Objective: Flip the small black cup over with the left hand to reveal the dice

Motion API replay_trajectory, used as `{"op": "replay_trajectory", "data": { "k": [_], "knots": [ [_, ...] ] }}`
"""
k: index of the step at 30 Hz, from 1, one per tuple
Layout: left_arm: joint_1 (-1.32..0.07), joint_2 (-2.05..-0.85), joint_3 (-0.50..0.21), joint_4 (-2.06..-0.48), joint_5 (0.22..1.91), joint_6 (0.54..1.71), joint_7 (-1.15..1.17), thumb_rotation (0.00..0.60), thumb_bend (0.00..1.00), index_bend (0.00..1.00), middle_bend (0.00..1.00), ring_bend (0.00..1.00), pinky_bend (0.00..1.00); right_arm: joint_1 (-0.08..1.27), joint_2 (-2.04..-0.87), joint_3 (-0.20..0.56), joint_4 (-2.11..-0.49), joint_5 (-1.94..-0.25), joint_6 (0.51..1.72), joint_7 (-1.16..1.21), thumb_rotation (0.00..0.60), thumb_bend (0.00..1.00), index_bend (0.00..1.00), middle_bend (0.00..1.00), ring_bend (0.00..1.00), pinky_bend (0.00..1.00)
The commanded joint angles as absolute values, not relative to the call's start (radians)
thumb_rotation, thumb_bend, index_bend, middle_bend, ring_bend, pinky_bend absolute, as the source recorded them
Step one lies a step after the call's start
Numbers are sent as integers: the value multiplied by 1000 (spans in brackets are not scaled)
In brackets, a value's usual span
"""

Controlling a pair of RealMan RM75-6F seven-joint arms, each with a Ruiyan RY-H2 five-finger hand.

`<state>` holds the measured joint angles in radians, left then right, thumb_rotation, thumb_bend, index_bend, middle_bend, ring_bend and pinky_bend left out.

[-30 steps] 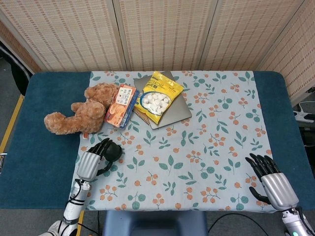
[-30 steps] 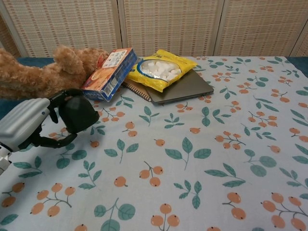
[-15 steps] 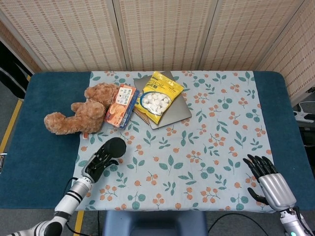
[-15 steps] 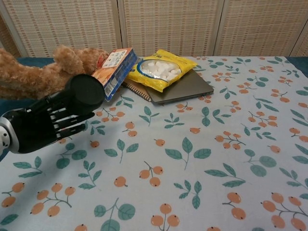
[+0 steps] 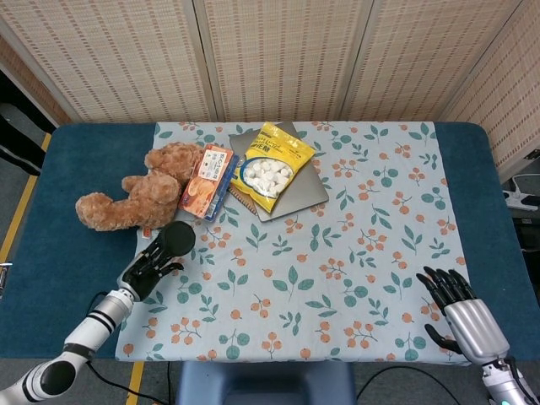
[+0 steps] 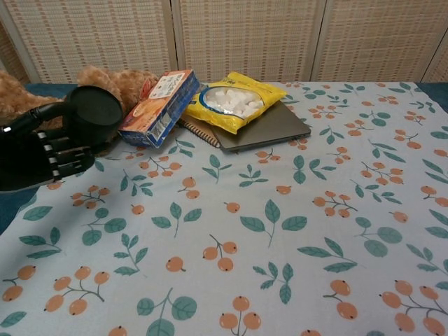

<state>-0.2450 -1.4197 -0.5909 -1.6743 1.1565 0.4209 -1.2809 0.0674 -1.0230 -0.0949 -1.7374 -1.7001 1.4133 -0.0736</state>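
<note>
My left hand (image 5: 145, 265) grips the small black cup (image 5: 175, 239) near the front left of the floral cloth (image 5: 337, 253), just in front of the teddy bear. In the chest view the left hand (image 6: 38, 150) holds the cup (image 6: 91, 113) off the cloth, tipped on its side with a round end facing the camera. I see no dice on the cloth in either view. My right hand (image 5: 462, 312) rests at the front right corner with its fingers spread and nothing in it; the chest view does not show it.
A brown teddy bear (image 5: 135, 198) lies just behind the cup. Beside it lean an orange snack box (image 5: 208, 181) and a yellow bag of marshmallows (image 5: 272, 164) on a grey laptop (image 5: 299, 192). The blue table (image 5: 76, 160) borders the cloth.
The left hand has lifted the cup off the cloth, turned it over sideways and carried it left and back toward the bear. The right hand has barely moved.
</note>
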Motion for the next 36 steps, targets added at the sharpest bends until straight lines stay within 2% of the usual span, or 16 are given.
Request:
{"op": "replay_trajectory", "data": {
  "k": [1, 3, 6, 10, 12, 17, 19, 24, 27, 32, 34, 36],
  "knots": [
    [-223, -1561, -426, -1531, 1481, 875, -798, 600, 844, 566, 649, 494, 503, 68, -1023, -98, -1738, -1705, 1412, -75, 600, 224, 0, 0, 0, 0],
    [-235, -1593, -381, -1473, 1560, 958, -673, 600, 845, 569, 651, 495, 502, 68, -1025, -98, -1738, -1706, 1410, -82, 600, 224, 0, 0, 0, 0],
    [-263, -1674, -320, -1293, 1702, 1122, -391, 600, 844, 569, 652, 494, 500, 61, -1037, -89, -1740, -1687, 1417, -117, 600, 224, 0, 0, 0, 0],
    [-290, -1756, -266, -1101, 1792, 1254, -188, 600, 839, 565, 656, 494, 493, 57, -1032, -92, -1745, -1691, 1423, -112, 600, 224, 0, 0, 0, 0],
    [-308, -1786, -234, -1002, 1829, 1291, -85, 600, 839, 563, 656, 494, 492, 56, -1031, -95, -1745, -1698, 1426, -110, 600, 224, 0, 0, 0, 0],
    [-323, -1817, -205, -918, 1847, 1309, 27, 600, 833, 560, 656, 494, 497, 57, -1030, -99, -1745, -1705, 1422, -107, 600, 224, 0, 0, 0, 0],
    [-334, -1859, -186, -840, 1858, 1345, 119, 600, 827, 560, 656, 494, 492, 62, -1028, -103, -1745, -1709, 1413, -103, 600, 224, 0, 0, 0, 0],
    [-346, -1898, -167, -777, 1821, 1372, 118, 600, 782, 544, 644, 486, 457, 61, -1025, -102, -1744, -1708, 1416, -97, 600, 224, 0, 0, 0, 0],
    [-349, -1906, -144, -753, 1810, 1382, 128, 600, 685, 459, 591, 453, 422, 62, -1025, -102, -1744, -1709, 1415, -97, 600, 224, 0, 0, 0, 0],
    [-345, -1924, -129, -742, 1764, 1392, 123, 600, 530, 193, 432, 354, 380, 62, -1027, -103, -1745, -1709, 1413, -102, 600, 224, 0, 0, 0, 0],
    [-339, -1915, -129, -775, 1728, 1359, 136, 600, 500, 77, 357, 282, 340, 61, -1028, -103, -1745, -1710, 1416, -103, 600, 224, 0, 0, 0, 0],
    [-337, -1896, -124, -824, 1706, 1336, 151, 600, 485, 14, 312, 223, 293, 60, -1029, -101, -1744, -1710, 1420, -104, 600, 224, 0, 0, 0, 0]
  ]
}}
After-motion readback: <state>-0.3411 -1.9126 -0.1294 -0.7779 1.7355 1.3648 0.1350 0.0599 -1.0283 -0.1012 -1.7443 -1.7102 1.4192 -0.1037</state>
